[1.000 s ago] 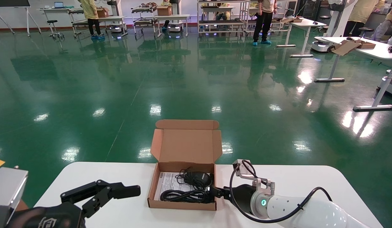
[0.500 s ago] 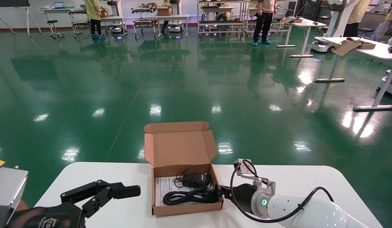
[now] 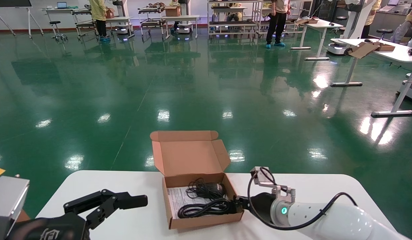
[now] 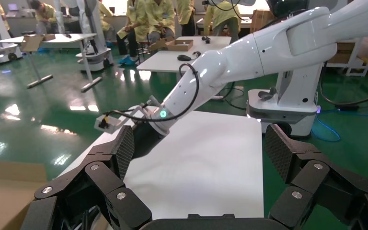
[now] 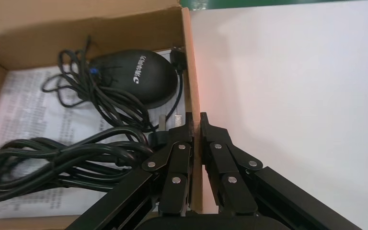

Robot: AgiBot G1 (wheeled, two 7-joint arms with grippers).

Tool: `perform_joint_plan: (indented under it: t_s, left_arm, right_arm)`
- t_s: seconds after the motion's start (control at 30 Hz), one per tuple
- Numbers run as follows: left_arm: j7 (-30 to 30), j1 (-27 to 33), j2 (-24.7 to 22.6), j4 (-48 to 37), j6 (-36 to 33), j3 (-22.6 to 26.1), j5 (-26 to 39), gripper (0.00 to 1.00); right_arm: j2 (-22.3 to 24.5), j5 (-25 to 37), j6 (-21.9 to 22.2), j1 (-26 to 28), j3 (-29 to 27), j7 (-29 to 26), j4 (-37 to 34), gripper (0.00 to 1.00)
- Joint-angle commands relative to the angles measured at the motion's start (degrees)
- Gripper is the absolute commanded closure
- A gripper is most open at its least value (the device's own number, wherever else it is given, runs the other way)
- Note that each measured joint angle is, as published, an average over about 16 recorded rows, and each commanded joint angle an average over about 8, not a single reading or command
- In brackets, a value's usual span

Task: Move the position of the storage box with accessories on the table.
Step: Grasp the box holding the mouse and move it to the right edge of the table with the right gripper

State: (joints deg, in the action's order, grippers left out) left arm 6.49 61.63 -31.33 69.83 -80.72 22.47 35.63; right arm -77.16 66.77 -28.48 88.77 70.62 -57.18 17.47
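While the left gripper (image 3: 126, 201) hovers idle over the near left part of the worktop (image 3: 312, 190) with its fingers (image 4: 124, 152) spread wide and nothing between them, the right gripper (image 3: 237, 205) is clamped on the right wall of the box (image 3: 206, 222). In the right wrist view its two black fingers (image 5: 211, 143) pinch the thin cardboard wall, one inside the box and one outside. The box sits on the worktop near the middle, turned slightly so its near right corner points toward the right arm, with its lid (image 3: 189, 151) standing open at the far side. Inside lie a printed sheet (image 5: 24, 110) flat on the bottom, a thick coiled cable (image 5: 52, 163) on top of it nearest the gripper, and a black oval device (image 5: 143, 76) with its thin cord (image 5: 105, 100) bunched beside it toward the lid. The inner finger touches the thick cable.
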Motion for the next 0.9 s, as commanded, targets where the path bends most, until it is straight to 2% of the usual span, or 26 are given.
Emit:
perform_joint_plan:
  t_s: [0.03, 0.5, 0.9]
  left_arm:
    - [0.0, 0.0, 0.0, 0.0, 0.0, 0.0, 0.0, 0.0]
    - [0.0, 0.0, 0.0, 0.0, 0.0, 0.0, 0.0, 0.0]
    - [0.0, 0.0, 0.0, 0.0, 0.0, 0.0, 0.0, 0.0]
  right_arm:
    - [0.14, -0.18, -0.55, 0.51, 0.04, 0.57, -0.41, 1.0]
    - [3.34, -2.69, -8.3, 8.14, -2.03, 5.48, -2.08, 1.0]
    - [11.07, -1.87, -17.08, 16.07, -1.88, 7.88, 0.57, 1.0]
